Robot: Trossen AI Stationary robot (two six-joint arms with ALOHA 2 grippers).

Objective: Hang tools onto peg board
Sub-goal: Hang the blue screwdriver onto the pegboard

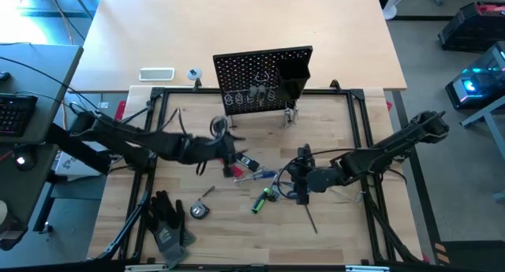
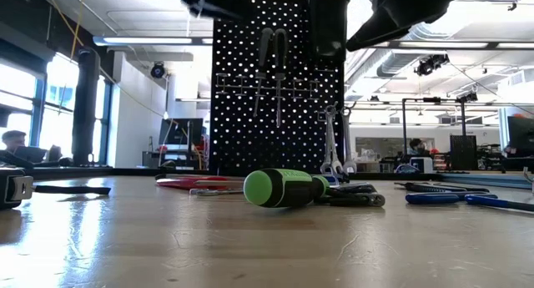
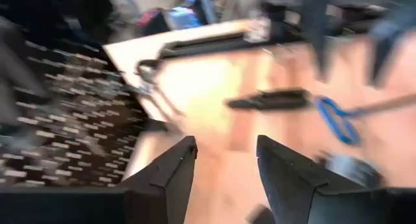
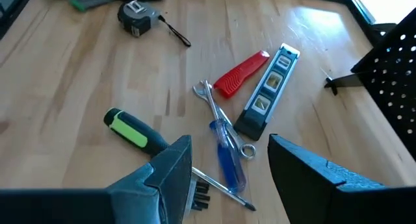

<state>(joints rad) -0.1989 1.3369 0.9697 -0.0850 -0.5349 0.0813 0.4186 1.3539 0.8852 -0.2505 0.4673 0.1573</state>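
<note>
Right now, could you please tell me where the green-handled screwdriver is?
In the high view, the green-handled screwdriver lies on the table's middle, just left of the right pincer, beside the blue-handled screwdriver.

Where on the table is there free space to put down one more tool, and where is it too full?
Bare wood lies between the peg board and the right arm, and between the tape measure and the black screwdriver. It is crowded mid-table, around the green screwdriver, blue screwdriver and red tool.

Open-plan lab: exposed ceiling ducts (image 2: 142, 41), workbenches, monitors (image 2: 185, 131) beyond table.
</note>
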